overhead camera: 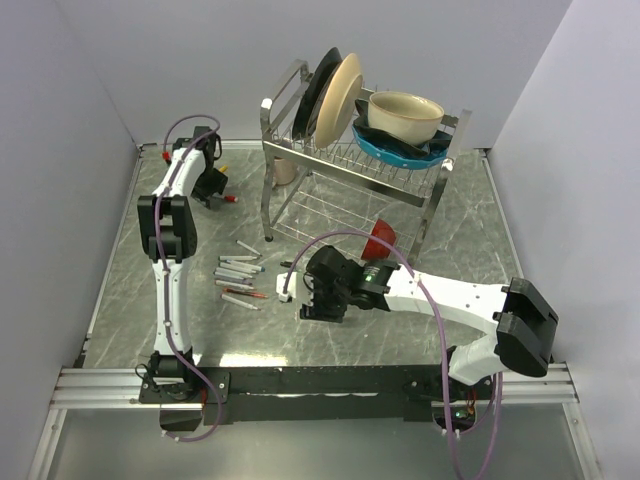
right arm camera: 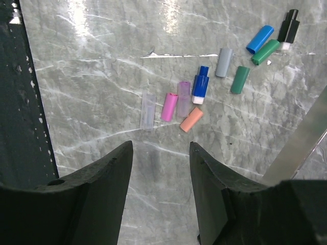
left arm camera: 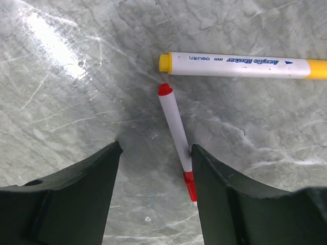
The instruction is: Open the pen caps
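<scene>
Logged left gripper (left arm camera: 156,150) parted wide, clasping nothing; red pen (left arm camera: 175,122) flat on table (left arm camera: 61,102) between fingers, touching one. Yellow pen (left arm camera: 240,65) just beyond. Right gripper (right arm camera: 161,147) parted, empty, above loose caps (right arm camera: 169,106) scattered on table.

Robot lab test cell: plain white walls (overhead camera: 60,100) box in marble-look table (overhead camera: 130,300); arms (overhead camera: 168,270) bolted to aluminium rail (overhead camera: 100,385); dish rack (overhead camera: 345,160) holds crockery.
</scene>
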You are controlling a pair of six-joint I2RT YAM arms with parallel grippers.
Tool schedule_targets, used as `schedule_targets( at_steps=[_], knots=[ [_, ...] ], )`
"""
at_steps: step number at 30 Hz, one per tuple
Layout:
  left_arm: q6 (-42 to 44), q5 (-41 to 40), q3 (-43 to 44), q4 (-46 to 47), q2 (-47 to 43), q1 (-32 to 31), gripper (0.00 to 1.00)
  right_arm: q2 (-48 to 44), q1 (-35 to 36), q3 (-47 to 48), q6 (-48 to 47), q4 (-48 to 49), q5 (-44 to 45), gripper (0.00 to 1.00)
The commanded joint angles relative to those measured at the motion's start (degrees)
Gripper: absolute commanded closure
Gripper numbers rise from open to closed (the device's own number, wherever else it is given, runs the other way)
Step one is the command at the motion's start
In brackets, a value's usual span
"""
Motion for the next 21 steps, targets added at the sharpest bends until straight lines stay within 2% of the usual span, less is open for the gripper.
schedule_targets(
  at_steps=[1, 5, 7, 11, 12, 14, 16, 21],
  knots=[
    [1.44, -1.55, -0.21, -2.86, 1.48, -0.26, 0.38, -1.11, 0.62, 1.84, -0.46, 0.48, 0.47, 0.44],
    [2.50, -1.55, -4.16, -2.07, 0.16, -0.17, 0.43, -1.90, 0.62, 1.75, -0.46, 0.48, 0.47, 0.44],
    [3.29, -1.29, -8.97, -0.41, -2.38, -0.17, 0.50, -2.17, 0.62, 1.66, -0.55, 0.57, 0.39, 0.44],
    [4.70, -0.94, -17.25, 3.90, -7.92, -0.17, 0.73, -2.52, 0.62, 1.66, -0.55, 0.48, 0.21, 0.44],
    [5.13, -0.85, -18.66, 6.17, -10.37, -0.17, 0.83, -2.61, 0.53, 1.57, -0.46, 0.48, 0.12, 0.44],
    [7.42, 1.60, -24.36, 9.86, -13.36, -0.17, 0.87, -2.87, 0.53, 1.48, -0.55, 0.48, 0.12, 0.44],
    [8.73, 3.19, -32.07, 17.50, -19.42, -0.08, 0.96, -3.13, 0.53, 1.31, -0.72, 0.57, -0.05, 0.44],
    [9.88, 10.11, -44.32, 31.13, -33.29, 0.35, 0.99, -4.54, 0.45, 0.61, -1.16, 1.27, -1.02, 0.44]
  ],
)
